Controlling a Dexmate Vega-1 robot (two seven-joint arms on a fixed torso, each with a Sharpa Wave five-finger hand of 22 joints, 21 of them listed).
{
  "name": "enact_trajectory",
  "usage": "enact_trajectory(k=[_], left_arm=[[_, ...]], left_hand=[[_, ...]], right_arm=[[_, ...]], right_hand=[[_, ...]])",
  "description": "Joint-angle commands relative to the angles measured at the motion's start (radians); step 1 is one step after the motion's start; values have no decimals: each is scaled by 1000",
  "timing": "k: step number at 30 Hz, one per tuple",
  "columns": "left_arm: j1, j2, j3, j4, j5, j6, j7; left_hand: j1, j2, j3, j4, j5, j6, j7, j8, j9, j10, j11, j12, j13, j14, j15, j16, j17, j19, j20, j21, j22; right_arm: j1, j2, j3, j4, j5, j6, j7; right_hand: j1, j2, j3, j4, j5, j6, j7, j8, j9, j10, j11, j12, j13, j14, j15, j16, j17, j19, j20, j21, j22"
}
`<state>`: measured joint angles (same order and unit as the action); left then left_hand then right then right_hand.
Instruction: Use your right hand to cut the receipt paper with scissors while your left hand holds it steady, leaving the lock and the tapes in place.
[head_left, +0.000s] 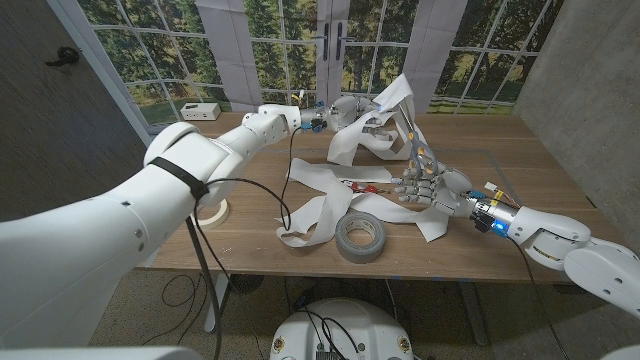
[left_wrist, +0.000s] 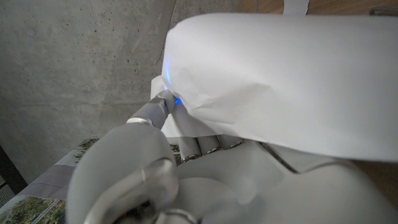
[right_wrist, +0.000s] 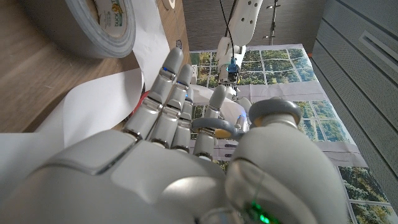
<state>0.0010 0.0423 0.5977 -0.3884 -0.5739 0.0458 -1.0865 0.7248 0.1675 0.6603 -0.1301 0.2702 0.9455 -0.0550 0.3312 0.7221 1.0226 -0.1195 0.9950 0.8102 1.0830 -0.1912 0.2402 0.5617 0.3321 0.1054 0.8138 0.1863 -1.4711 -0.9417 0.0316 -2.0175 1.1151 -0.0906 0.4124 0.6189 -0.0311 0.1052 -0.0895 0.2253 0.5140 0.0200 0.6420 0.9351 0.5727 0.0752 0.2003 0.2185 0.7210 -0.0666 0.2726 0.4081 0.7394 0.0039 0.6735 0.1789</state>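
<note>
Scissors (head_left: 418, 150) gripped by right hand (head_left: 428, 187), upright

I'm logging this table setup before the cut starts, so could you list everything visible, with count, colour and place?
Long white receipt paper strip: one, white, curling across the table middle and lifted at the far side.
Grey duct tape roll: one, grey, near edge, on the paper.
Pale tape roll: one, off-white, left side.
Metal scissors: one, silver with yellow, in the right robot hand.
Small white box: one, far left corner.
Wooden table: one, brown.
Left robot hand: white, holds the paper up.
Right robot hand: white, grips the scissors.
</note>
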Motion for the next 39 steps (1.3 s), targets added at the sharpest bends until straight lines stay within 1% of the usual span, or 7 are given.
enact_trajectory(k=[1, 8, 12, 17, 29, 34, 39], left_arm=[[-11, -9, -12, 21, -2, 23, -9], [-20, -9, 6, 20, 21, 6, -30], [-23, -11, 6, 27, 26, 11, 3], [-26, -11, 12, 31, 37, 24, 21], [-28, -18, 5, 36, 34, 47, 17], [-26, -20, 0, 36, 32, 44, 9], [-25, -22, -11, 37, 22, 42, -8]], left_hand=[[-12, 2, 2, -7, 6, 126, 85, 190, 50, 6, -2, 10, -1, 8, -18, -1, 6, 8, -2, 7, 1], [-16, 1, 2, -10, 6, 127, 85, 192, 54, 5, -3, 15, -4, 12, -20, 1, 13, 7, 0, 7, 1], [-15, 3, 6, -15, 7, 131, 89, 191, 53, 8, 3, 21, -5, 16, -16, 2, 15, 7, 1, 7, 2], [-14, 2, 9, -20, 8, 131, 90, 192, 56, 7, 3, 24, -6, 18, -17, 2, 16, 8, 2, 8, 2], [-18, 2, 12, -22, 10, 130, 91, 191, 60, 4, 3, 32, -9, 17, -18, -1, 21, 8, 4, 9, 2], [-19, 4, 12, -22, 9, 124, 88, 189, 64, -3, 2, 36, -7, 14, -18, -1, 27, 6, 4, 9, 2], [-26, 5, 10, -18, 7, 122, 86, 188, 66, -8, -2, 38, -11, 10, -20, -3, 32, 3, 4, 8, 2]], right_arm=[[-16, -20, 20, -19, -26, -15, -43], [-21, -25, 25, -28, -43, -17, -51], [-20, -26, 24, -28, -46, -15, -39], [-19, -25, 23, -21, -44, -8, -13], [-12, -31, 20, -19, -37, -25, -17], [-6, -17, 17, -4, -6, -21, 24], [-9, -25, 21, -12, -25, -22, 7]], right_hand=[[-2, 8, -4, -2, -2, 14, 53, -3, 3, 6, 2, 3, 3, -8, 0, -1, 0, 1, 8, -3, 2], [-3, 8, -5, -2, -2, 12, 53, -4, 5, 3, 5, 2, 3, -10, 3, -1, -1, -6, 14, -8, 2], [0, 9, -5, -4, -1, 4, 56, -9, 6, -1, 8, 1, 3, -4, 15, -2, -7, 17, 14, -3, 1], [0, 13, -5, -3, -1, -7, 63, -20, -1, -15, 11, -2, 3, -20, 25, -10, -12, -1, 20, -14, 1], [2, 14, -5, -5, 0, -5, 65, -26, -4, -16, 12, 0, 3, -24, 23, -13, -16, -9, 25, -22, 1], [1, 15, -6, -4, -1, -4, 67, -27, -4, -16, 13, 1, 3, -25, 23, -13, -17, -10, 26, -25, 1], [4, 15, -6, -6, -1, -6, 65, -29, -3, -17, 13, 2, 3, -25, 23, -13, -18, -11, 28, -27, 1]])
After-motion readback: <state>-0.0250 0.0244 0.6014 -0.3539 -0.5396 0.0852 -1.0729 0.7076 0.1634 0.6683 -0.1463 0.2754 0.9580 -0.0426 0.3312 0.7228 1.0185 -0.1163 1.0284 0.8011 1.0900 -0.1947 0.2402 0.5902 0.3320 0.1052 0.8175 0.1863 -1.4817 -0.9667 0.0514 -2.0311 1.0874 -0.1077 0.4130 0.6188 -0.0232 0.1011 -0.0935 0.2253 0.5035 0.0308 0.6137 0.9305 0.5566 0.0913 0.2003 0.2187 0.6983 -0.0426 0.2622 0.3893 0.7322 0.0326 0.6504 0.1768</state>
